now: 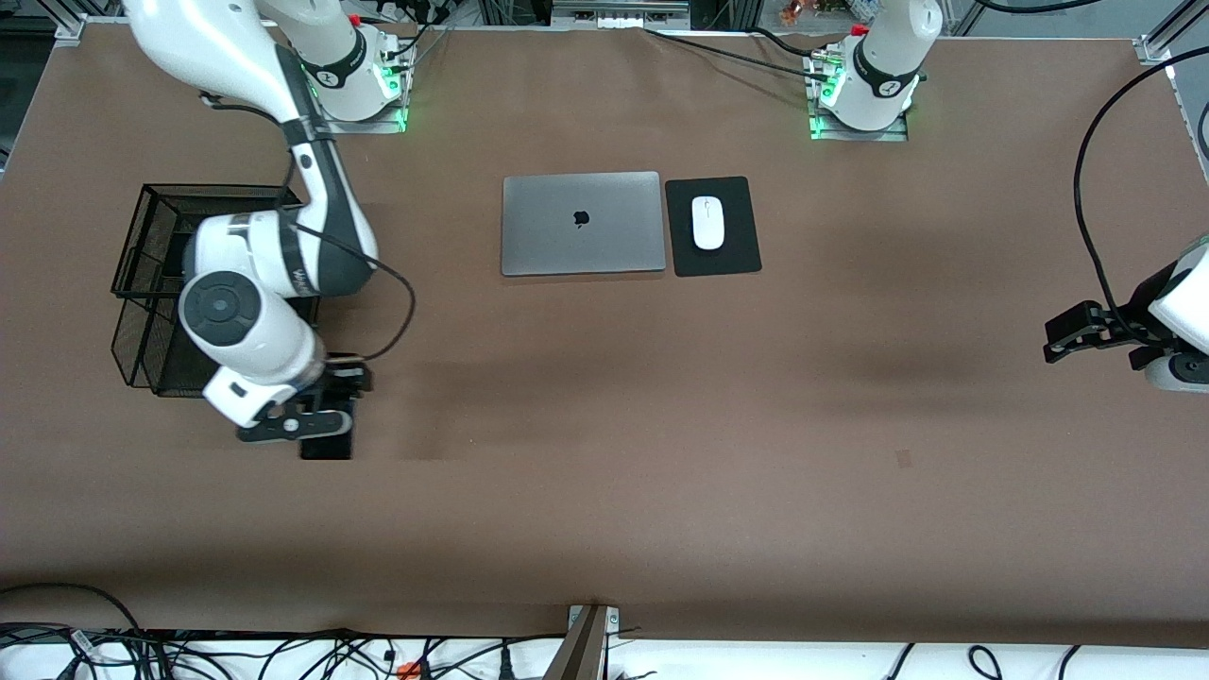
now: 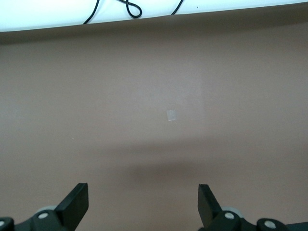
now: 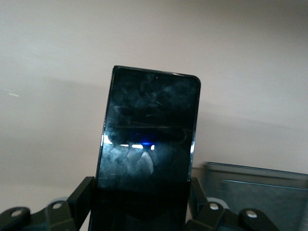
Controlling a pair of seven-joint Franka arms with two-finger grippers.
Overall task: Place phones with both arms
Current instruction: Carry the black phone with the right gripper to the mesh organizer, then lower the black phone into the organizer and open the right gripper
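The right gripper is clamping the long black phone, while the left gripper is waiting, fingers spread.

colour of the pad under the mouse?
Black. The pad under the white mouse shows best in the front view.

Where things sit around the two grippers

The right gripper is over the table, and the long phone sits between its fingers, just beside the wire basket. The laptop and the mouse on its mat lie farther from the front camera, toward the left gripper, which waits over bare table.
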